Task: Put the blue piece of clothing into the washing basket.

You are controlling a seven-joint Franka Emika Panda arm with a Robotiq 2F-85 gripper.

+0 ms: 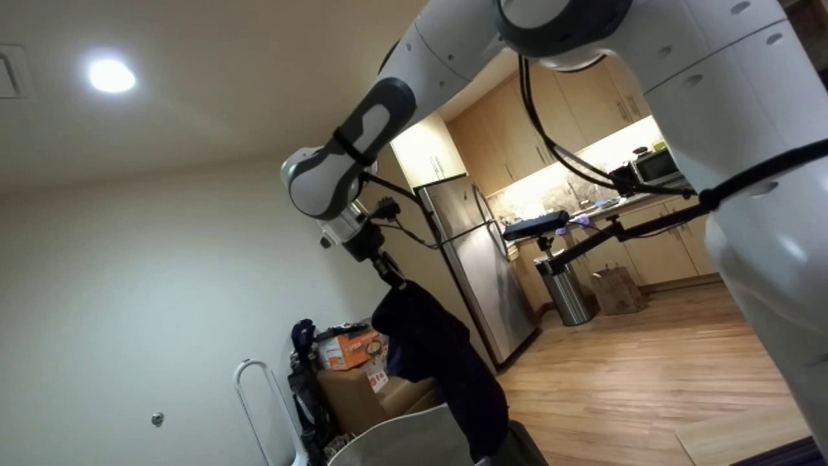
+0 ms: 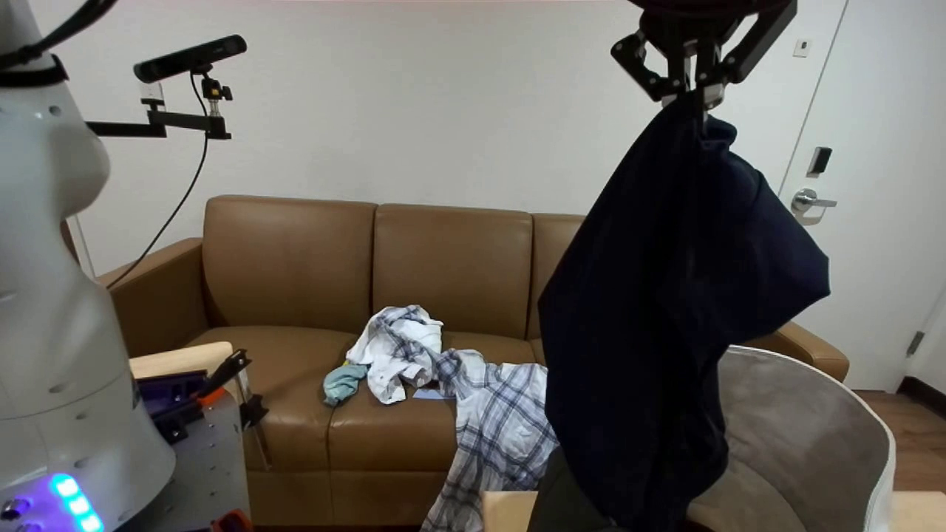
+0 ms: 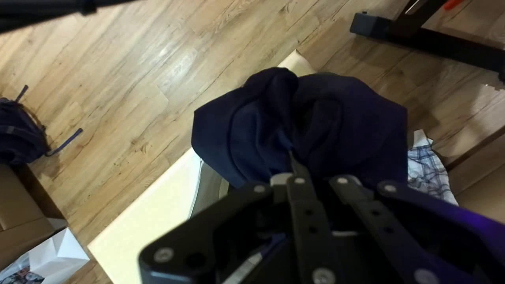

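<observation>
The blue piece of clothing (image 2: 650,310), a very dark navy cloth, hangs long and limp from my gripper (image 2: 692,105), which is shut on its top end. In an exterior view the same cloth (image 1: 453,362) droops down to the rim of the washing basket (image 1: 407,440). The grey basket (image 2: 805,428) stands below and partly behind the cloth, its rounded rim showing on one side. Whether the cloth's lower end is inside the basket or in front of it, I cannot tell. From the wrist, the bunched cloth (image 3: 252,126) covers most of the basket (image 3: 209,185).
Behind the basket is a brown sofa (image 2: 288,258) with a plaid shirt (image 2: 502,414) and a small teal cloth (image 2: 344,383). Cardboard boxes (image 1: 352,398) and an orange box (image 1: 356,349) are stacked by the wall. A pale wooden surface (image 3: 150,221) lies under the basket.
</observation>
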